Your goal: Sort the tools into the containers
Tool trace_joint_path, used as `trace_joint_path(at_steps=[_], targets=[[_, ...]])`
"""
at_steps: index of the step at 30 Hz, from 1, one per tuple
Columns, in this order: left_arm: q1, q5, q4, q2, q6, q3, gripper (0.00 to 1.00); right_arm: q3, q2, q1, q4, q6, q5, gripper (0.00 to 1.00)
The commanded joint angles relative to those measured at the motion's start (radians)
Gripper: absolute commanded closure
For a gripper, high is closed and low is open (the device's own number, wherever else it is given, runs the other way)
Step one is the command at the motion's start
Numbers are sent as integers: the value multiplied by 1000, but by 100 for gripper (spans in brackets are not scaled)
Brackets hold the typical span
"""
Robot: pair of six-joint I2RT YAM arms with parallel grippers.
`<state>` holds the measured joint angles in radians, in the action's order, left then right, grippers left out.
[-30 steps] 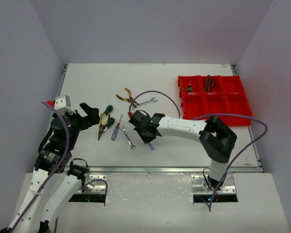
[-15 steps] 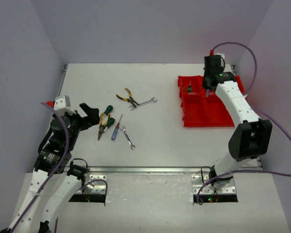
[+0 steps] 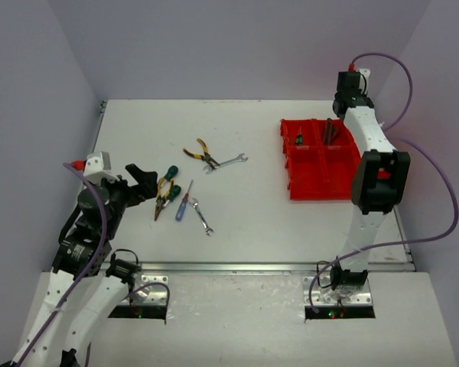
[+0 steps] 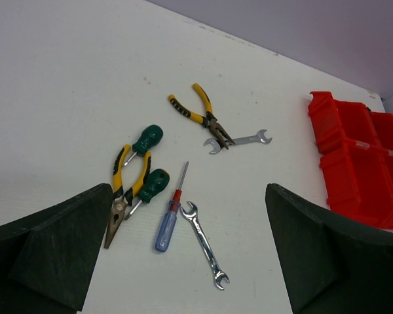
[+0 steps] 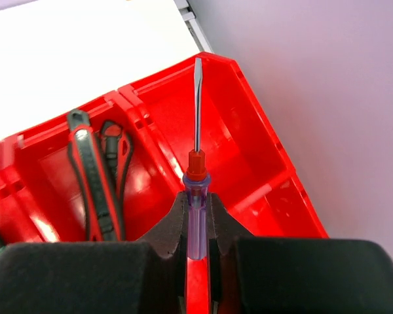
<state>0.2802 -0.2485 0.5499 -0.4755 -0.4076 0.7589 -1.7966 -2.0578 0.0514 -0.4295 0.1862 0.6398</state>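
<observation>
My right gripper (image 5: 196, 210) is shut on the handle of a blue screwdriver (image 5: 197, 171), whose blade points over the back right compartment of the red container (image 5: 262, 157). Red-black pliers (image 5: 98, 176) lie in the compartment beside it. At the table's left, my left gripper (image 4: 188, 219) stands open above loose tools. These are a blue screwdriver (image 4: 169, 221), a silver wrench (image 4: 205, 245), yellow long-nose pliers (image 4: 123, 190), two green screwdrivers (image 4: 146, 139), yellow pliers (image 4: 200, 118) and a second wrench (image 4: 243, 140).
The red container (image 3: 321, 172) sits at the back right, holding a green screwdriver (image 3: 297, 139) and the pliers (image 3: 327, 131). My right arm (image 3: 365, 134) reaches over its right side. Grey walls close in the table on three sides.
My right arm has swung from the middle of the table, carrying the blue screwdriver, to above the container's back right corner. The left arm has not moved.
</observation>
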Motion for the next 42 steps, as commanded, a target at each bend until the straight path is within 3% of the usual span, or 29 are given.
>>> trace_joint_path(at_steps=[1,11,20,22,25,31,36,39,42], targets=[[24,12,-43,0,13,20,0,-54,-52,41,142,-80,76,100],[42,8,-38,-10,13,23,0,127,0,41,393,-227,120,100],[49,6,-38,-1,13,23,0,228,45,44,490,-217,85,97],[50,5,-38,3,13,23,0,229,44,44,491,-217,80,79],[51,3,-38,3,13,23,0,223,44,44,475,-205,75,39],[51,3,-38,2,12,22,0,190,54,43,395,-137,55,29],[50,-3,-50,-21,13,19,0,120,121,9,169,78,-19,18],[48,0,-49,-92,14,27,0,164,224,-110,170,127,-32,1],[48,24,-41,-181,19,34,0,169,296,-237,101,142,-90,1]])
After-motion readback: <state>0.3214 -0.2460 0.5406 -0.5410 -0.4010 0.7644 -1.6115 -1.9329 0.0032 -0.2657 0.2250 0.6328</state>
